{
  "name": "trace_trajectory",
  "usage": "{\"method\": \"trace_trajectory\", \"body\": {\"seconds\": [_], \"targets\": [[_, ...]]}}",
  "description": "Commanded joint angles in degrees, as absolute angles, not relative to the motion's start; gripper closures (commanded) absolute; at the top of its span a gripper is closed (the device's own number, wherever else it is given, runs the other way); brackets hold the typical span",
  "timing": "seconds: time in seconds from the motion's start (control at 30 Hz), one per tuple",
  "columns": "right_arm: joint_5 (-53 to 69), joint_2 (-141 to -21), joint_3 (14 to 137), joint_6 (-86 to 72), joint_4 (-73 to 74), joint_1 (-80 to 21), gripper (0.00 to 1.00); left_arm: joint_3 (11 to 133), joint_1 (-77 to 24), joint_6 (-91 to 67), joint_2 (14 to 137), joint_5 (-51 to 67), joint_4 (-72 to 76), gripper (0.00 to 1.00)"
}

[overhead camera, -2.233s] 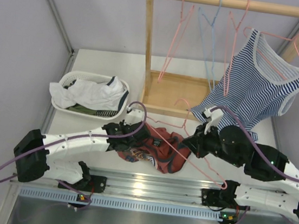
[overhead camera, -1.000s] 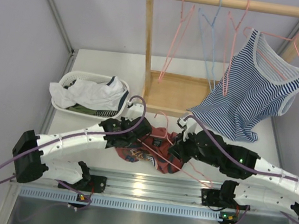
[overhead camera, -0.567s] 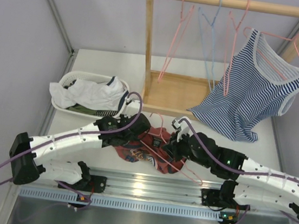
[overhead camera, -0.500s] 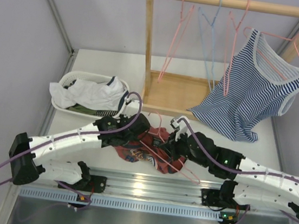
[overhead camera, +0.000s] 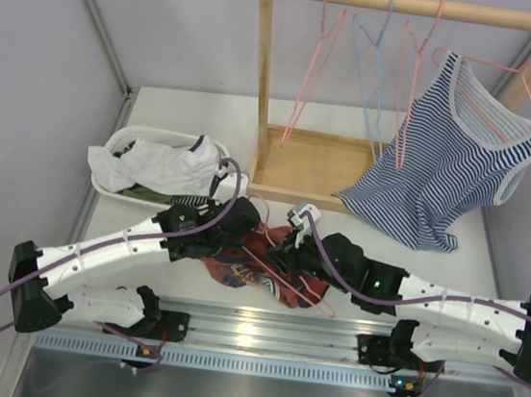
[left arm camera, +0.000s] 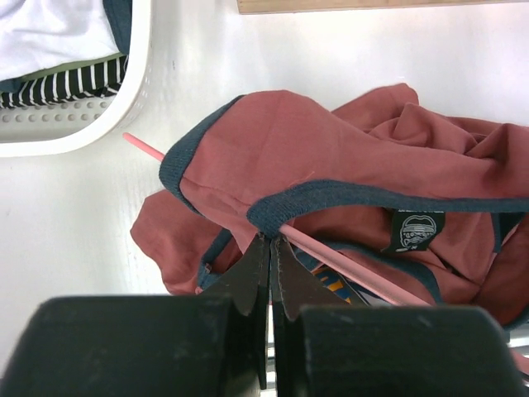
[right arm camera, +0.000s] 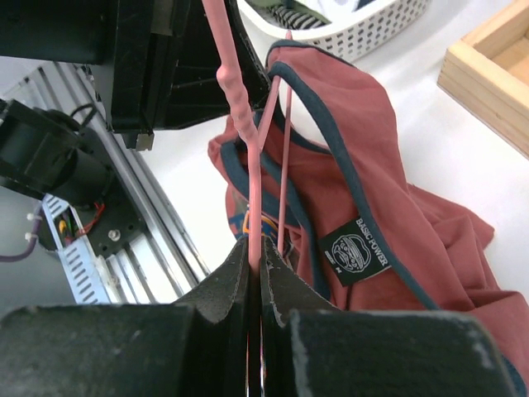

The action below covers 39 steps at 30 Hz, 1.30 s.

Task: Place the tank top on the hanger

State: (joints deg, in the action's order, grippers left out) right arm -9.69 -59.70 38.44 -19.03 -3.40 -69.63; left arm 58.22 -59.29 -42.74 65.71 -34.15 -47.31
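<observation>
The rust-red tank top [overhead camera: 255,267] lies crumpled on the white table between my two grippers. My left gripper [overhead camera: 243,227] is shut on its navy trim, seen close in the left wrist view [left arm camera: 271,240]. My right gripper [overhead camera: 290,252] is shut on the pink hanger [overhead camera: 320,304]; its wire runs up from the fingertips in the right wrist view [right arm camera: 254,248]. One hanger arm [left arm camera: 347,266] passes inside the tank top [left arm camera: 331,157] under the trim, and its end pokes out at the left. The neck label faces up on the tank top [right arm camera: 397,198].
A white laundry basket [overhead camera: 116,190] with white and striped cloth stands at the left. A wooden rack [overhead camera: 257,110] stands behind, with pink hangers, a light blue hanger [overhead camera: 369,66] and a striped tank top [overhead camera: 455,154] on it. A metal rail [overhead camera: 258,338] runs along the near edge.
My right gripper has carried the hanger left and down into the tank top. My left gripper has closed on the trim and moved up. The hanger arm now runs through the fabric.
</observation>
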Motion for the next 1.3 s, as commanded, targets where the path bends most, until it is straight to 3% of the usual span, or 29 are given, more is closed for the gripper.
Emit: {"method": "trace_trajectory", "body": {"seconds": [0.0, 0.43, 0.8, 1.27], "targets": [[-7.4, -60.0, 37.9, -17.9, -14.5, -69.9, 1.0, 60.7, -59.5, -41.4, 63.5, -33.1, -47.6, 1.0], [-3.3, -66.5, 39.5, -17.8, -22.1, -67.9, 1.0, 60.5, -59.5, -40.3, 58.8, -31.9, -47.5, 1.0], [-3.1, -67.2, 40.0, -18.4, -22.8, -67.8, 1.0, 58.5, -59.4, -37.7, 53.7, -30.0, -46.8, 0.62], [-2.3, -67.8, 40.2, -18.6, -23.5, -67.3, 1.0, 50.7, -59.5, -29.7, 40.2, -18.0, -34.5, 0.56]]}}
